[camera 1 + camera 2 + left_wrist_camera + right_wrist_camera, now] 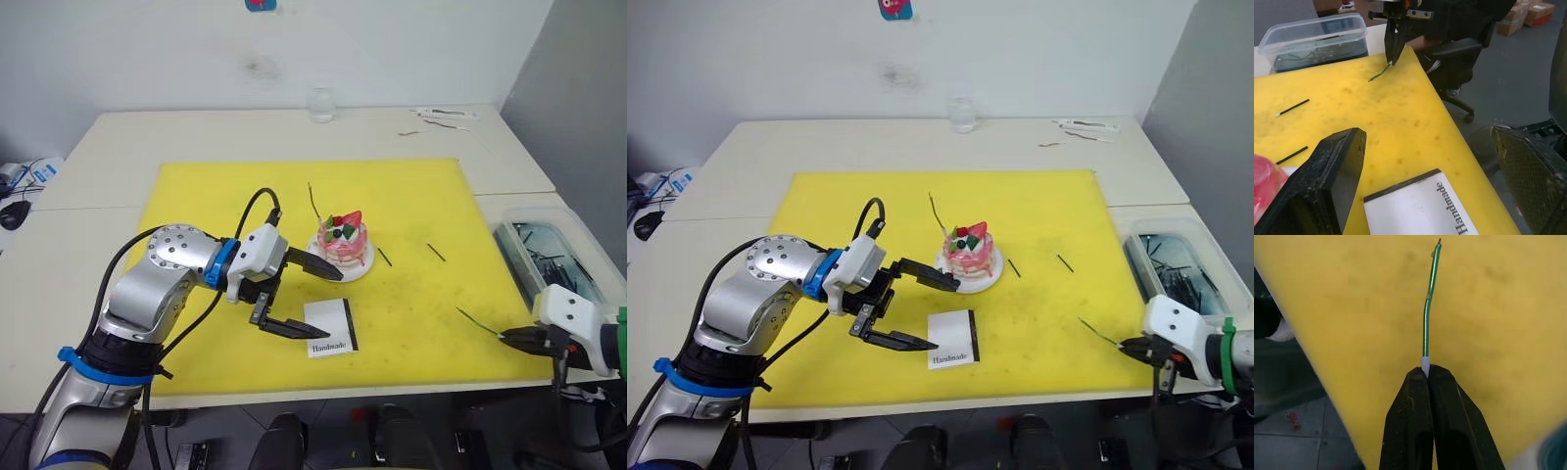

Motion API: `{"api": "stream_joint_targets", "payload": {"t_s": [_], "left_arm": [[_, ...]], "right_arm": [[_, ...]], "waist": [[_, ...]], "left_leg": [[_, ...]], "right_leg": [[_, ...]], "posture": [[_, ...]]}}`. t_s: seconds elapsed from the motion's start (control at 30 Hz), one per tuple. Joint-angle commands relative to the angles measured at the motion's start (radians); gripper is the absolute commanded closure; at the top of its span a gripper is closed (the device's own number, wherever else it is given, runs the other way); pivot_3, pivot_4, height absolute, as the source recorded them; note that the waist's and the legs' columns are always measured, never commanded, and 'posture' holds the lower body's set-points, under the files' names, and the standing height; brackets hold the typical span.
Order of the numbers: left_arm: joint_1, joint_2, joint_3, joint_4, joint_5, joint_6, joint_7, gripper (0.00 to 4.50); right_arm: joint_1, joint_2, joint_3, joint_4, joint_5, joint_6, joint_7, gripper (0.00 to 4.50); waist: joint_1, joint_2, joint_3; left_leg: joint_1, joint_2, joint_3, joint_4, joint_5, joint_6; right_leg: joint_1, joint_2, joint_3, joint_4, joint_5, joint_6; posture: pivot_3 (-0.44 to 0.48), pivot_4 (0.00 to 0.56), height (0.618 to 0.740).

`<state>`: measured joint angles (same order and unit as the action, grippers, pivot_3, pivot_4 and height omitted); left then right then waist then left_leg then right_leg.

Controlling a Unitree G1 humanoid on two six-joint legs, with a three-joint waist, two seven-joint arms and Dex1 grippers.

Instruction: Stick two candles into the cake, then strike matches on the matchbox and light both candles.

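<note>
yellow mat (411, 206): wide bare stretch along far edge and far right corner, open passage there. cake (343, 245) at mat centre; left gripper (294, 297) with fingers spread wide just beside it on near-left side, crowding that approach. matchbox (329, 328) near mat's near edge, under left gripper. golden candle (313, 202) standing in cake. two matches (385, 257) (436, 253) right of cake, flat, no real obstacle. clear bin (549, 257) blocks table's right edge. right gripper (511, 338) at mat's near right corner, clamped on green candle (476, 321). glass jar (321, 105) at table's far edge.

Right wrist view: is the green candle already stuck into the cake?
No. The right tool pinches the green candle's pale tip over the yellow mat.
</note>
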<state>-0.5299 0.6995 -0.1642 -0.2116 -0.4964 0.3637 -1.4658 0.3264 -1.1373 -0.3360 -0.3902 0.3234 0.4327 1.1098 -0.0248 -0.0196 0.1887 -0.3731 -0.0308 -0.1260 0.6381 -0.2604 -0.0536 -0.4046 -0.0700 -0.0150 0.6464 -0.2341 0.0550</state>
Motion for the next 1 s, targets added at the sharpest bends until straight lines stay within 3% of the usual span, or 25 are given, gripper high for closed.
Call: {"api": "stream_joint_targets", "payload": {"t_s": [0.03, 0.13, 0.33, 0.53, 0.6, 0.73, 1.0], "left_arm": [[0.001, -0.005, -0.002, -0.012, -0.002, -0.013, 0.007, 0.0], [-0.001, -0.009, -0.005, -0.011, 0.002, -0.015, 0.009, 0.0], [-0.023, -0.015, -0.029, 0.002, 0.029, -0.056, -0.02, 0.0], [-0.056, -0.027, -0.077, 0.015, 0.078, -0.146, -0.061, 0.0], [-0.055, -0.033, -0.086, 0.007, 0.079, -0.152, -0.061, 0.0], [-0.049, -0.045, -0.103, -0.012, 0.105, -0.241, -0.068, 0.0], [-0.065, -0.178, -0.054, -0.037, 0.063, -0.278, 0.076, 0.0]], "right_arm": [[-0.001, -0.022, -0.019, 0.065, -0.047, -0.098, 0.051, 4.48], [-0.012, -0.033, -0.001, 0.114, -0.076, -0.133, 0.074, 4.48], [-0.052, -0.107, 0.007, 0.162, -0.1, -0.136, 0.142, 2.4], [-0.107, -0.176, 0.044, 0.058, -0.071, 0.083, 0.154, 2.4], [-0.149, -0.175, 0.095, 0.013, -0.051, 0.207, 0.123, 2.4], [-0.241, -0.172, 0.19, -0.004, -0.069, 0.265, 0.088, 2.4], [-0.35, -0.179, 0.291, -0.014, -0.065, 0.356, 0.079, 2.4]], "waist": [[-0.002, 0.0, 0.0], [-0.002, 0.0, 0.0], [-0.001, 0.0, 0.0], [-0.002, 0.0, 0.0], [-0.002, 0.0, 0.0], [0.0, 0.0, 0.0], [0.002, 0.0, 0.0]], "left_leg": [[0.001, 0.001, 0.001, 0.001, 0.0, 0.0], [0.002, 0.002, 0.004, 0.003, 0.0, 0.001], [0.002, 0.005, 0.007, 0.006, -0.001, 0.001], [0.002, 0.008, 0.008, 0.006, -0.001, 0.001], [0.002, 0.008, 0.008, 0.006, -0.001, 0.001], [0.001, 0.008, 0.008, 0.006, -0.001, 0.001], [0.001, 0.008, 0.008, 0.006, -0.001, 0.001]], "right_leg": [[0.0, 0.001, 0.001, 0.0, 0.001, 0.0], [0.0, 0.002, 0.004, 0.0, 0.003, 0.0], [0.001, 0.005, 0.006, 0.0, 0.005, -0.003], [0.0, 0.007, 0.007, -0.001, 0.006, -0.003], [0.0, 0.008, 0.007, -0.001, 0.006, -0.003], [0.0, 0.008, 0.007, -0.001, 0.006, -0.002], [0.0, 0.008, 0.007, -0.002, 0.007, -0.001]], "posture": [[0.0, 0.15, 0.74], [0.0, 0.15, 0.74], [0.0, 0.15, 0.74], [0.0, 0.15, 0.74], [0.0, 0.15, 0.74], [0.0, 0.15, 0.74], [0.0, 0.15, 0.74]]}}
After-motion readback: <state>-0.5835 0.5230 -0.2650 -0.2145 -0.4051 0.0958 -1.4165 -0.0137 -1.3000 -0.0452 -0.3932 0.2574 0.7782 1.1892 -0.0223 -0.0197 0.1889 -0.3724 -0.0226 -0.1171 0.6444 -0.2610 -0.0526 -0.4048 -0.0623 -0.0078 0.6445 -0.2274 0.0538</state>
